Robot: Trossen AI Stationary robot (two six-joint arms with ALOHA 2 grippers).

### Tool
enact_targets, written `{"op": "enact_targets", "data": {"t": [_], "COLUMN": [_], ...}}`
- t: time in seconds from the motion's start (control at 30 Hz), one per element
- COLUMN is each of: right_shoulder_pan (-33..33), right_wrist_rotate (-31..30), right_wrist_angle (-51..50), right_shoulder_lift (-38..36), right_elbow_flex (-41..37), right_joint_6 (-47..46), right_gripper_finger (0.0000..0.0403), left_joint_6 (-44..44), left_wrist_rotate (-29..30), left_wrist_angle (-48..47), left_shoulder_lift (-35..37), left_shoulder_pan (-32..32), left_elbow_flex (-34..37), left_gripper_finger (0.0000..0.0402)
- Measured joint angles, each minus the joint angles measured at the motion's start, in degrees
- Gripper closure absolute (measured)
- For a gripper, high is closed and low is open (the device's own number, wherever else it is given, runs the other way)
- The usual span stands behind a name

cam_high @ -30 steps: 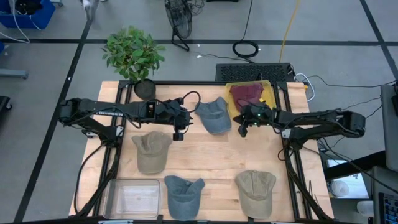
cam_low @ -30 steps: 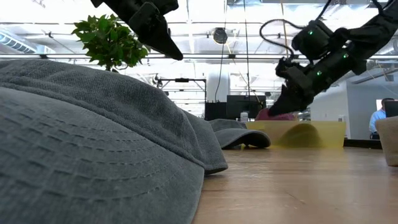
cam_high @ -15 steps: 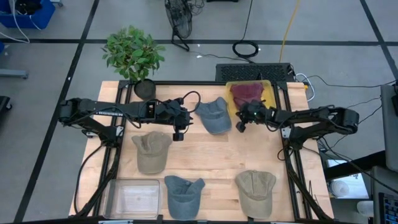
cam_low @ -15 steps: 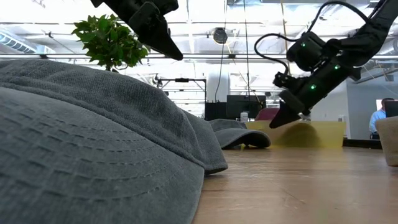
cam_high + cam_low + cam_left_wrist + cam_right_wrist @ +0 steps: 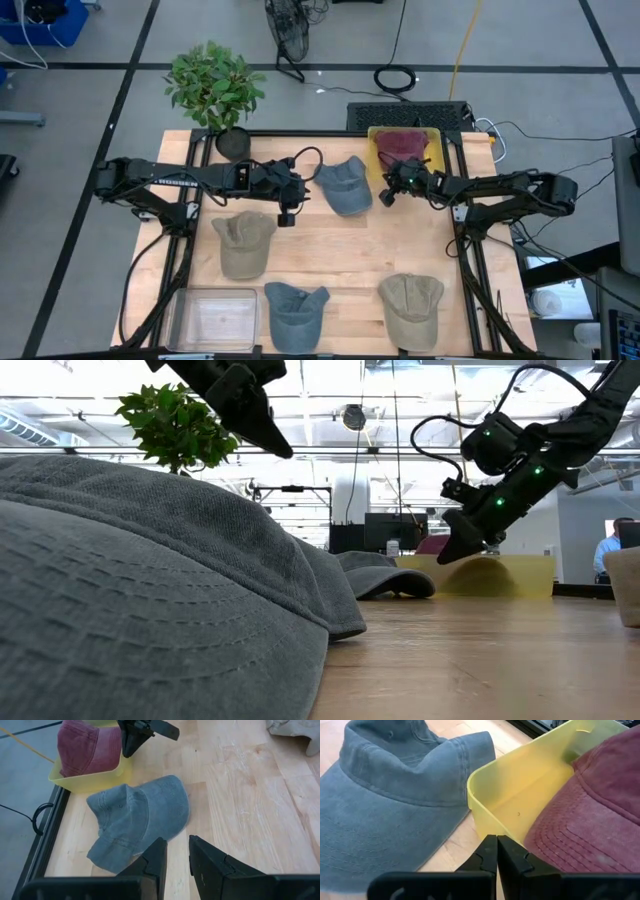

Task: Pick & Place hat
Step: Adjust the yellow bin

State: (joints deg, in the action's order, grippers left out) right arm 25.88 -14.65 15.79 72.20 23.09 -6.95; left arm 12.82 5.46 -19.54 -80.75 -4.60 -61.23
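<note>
On a pale wooden table (image 5: 330, 255), the left gripper (image 5: 286, 214) hangs above bare boards with its two dark fingers (image 5: 150, 865) slightly parted and nothing between them; just beyond it, toward the table's middle, lies the soft blue-grey cotton cap (image 5: 345, 184), its long axis running roughly front to back with the brim at the near edge. On that cap's other side the right gripper (image 5: 385, 196), fingers pressed together and empty, hovers at the near corner of the shallow yellow plastic bin (image 5: 372, 141), where a faded maroon cap (image 5: 400, 149) already rests. The blue-grey cap sits between the two grippers, and the right looks marginally the nearer; either arm would probably need to open wider before taking hold. Five caps are in view: two blue-grey, counting a second one (image 5: 296, 312) at the front edge, two tan (image 5: 242, 243) (image 5: 412, 308), and the maroon one. There is also a clear plastic tub (image 5: 214, 318) and a leafy potted plant (image 5: 214, 90).
</note>
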Motion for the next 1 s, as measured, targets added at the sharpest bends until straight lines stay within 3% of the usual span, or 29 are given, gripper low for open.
{"op": "enact_targets", "data": {"t": [0.63, 1.0], "right_shoulder_pan": [0.3, 0.0], "right_wrist_rotate": [0.1, 9.4], "right_wrist_angle": [-0.1, 0.3], "right_shoulder_lift": [-1.4, -6.9], "right_elbow_flex": [-0.1, -0.1], "right_joint_6": [1.5, 3.1], "right_gripper_finger": [0.0403, 0.0403], "left_joint_6": [-0.1, -0.2], "left_wrist_rotate": [0.0, 0.0], "left_wrist_angle": [0.0, 0.0], "left_shoulder_lift": [0.0, 0.0], "left_shoulder_pan": [0.0, 0.0], "left_elbow_flex": [0.0, 0.0], "left_gripper_finger": [0.0314, 0.0314]}}
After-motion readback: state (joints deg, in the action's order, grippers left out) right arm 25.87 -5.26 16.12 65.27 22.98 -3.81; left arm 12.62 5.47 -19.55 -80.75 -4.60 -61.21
